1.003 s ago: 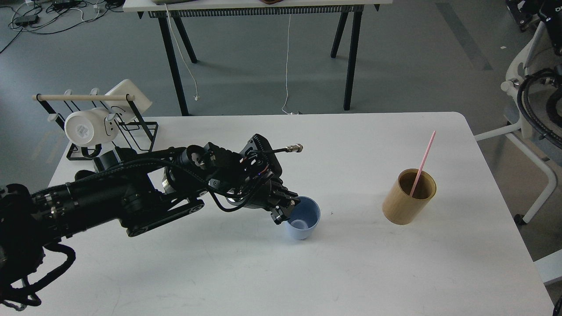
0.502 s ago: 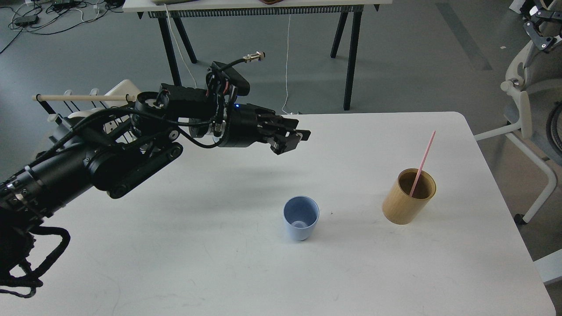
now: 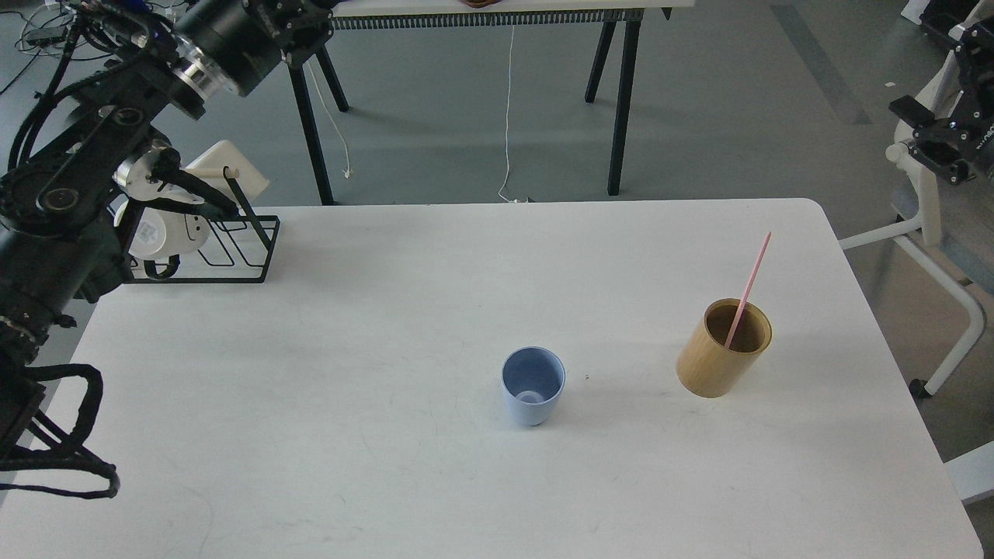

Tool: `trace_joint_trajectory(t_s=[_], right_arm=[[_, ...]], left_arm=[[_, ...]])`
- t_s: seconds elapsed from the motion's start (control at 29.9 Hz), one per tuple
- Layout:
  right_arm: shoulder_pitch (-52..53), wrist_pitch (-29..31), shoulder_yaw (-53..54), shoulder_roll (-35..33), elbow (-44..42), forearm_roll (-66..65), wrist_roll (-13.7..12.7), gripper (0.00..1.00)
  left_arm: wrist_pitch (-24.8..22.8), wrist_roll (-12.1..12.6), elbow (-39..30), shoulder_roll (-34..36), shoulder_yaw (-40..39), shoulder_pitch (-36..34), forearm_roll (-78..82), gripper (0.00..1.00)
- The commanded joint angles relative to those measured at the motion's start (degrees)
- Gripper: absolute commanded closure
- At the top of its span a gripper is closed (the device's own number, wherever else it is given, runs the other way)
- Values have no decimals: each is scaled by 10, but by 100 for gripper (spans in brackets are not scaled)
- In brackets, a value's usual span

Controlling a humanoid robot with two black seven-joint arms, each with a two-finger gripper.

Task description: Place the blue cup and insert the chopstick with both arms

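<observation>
Blue cup [image 3: 533, 385] stands upright on the white counter [image 3: 388, 466], lower centre of frame, released and empty. My left arm [image 3: 93, 178] has swung from over the counter to the upper left; its hand is out of frame. Placement looks done; insertion remains. Tan holder [image 3: 724, 348], right of the cup and apart from it, contains the pink chopstick [image 3: 748, 287], leaning. Right hand [image 3: 943, 144] has entered at the upper right edge; fingers apart or together, cannot tell.
</observation>
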Motion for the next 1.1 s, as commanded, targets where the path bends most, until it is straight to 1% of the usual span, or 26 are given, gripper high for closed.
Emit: trace_joint_trajectory(t_s=[0.0,0.1,0.17,0.27,0.37,0.53,0.64,0.77,0.9,1.07], right_arm=[[-17,-32,-13,-18,43,-122,0,5],[-53,-65,-15,-32,89,-192,0,7],[-75,-79,-16,-38,116,-239,0,10],[-103,-90,-23,-39,134,-337,-3,23],[-109,-111,-54,-35,131,-391,-4,27],[-104,-137,-139,-33,115,-400,-11,36],[-101,-151,-169,-16,107,-402,-25,38],[-95,-153,-177,9,103,-403,-47,40],[-92,-153,-180,29,91,-421,-49,44],[-57,-153,-213,46,74,-447,-49,44]], left_arm=[[0,1,45,3,4,6,-187,1],[0,4,64,2,5,13,-284,1],[0,4,66,3,5,23,-327,1],[0,6,66,2,6,32,-355,1],[0,5,66,3,5,42,-357,1],[0,4,67,2,5,44,-357,1],[0,4,67,2,5,44,-357,1],[0,4,67,3,5,44,-357,1],[0,4,67,6,5,44,-357,1],[0,3,67,6,4,44,-357,1]])
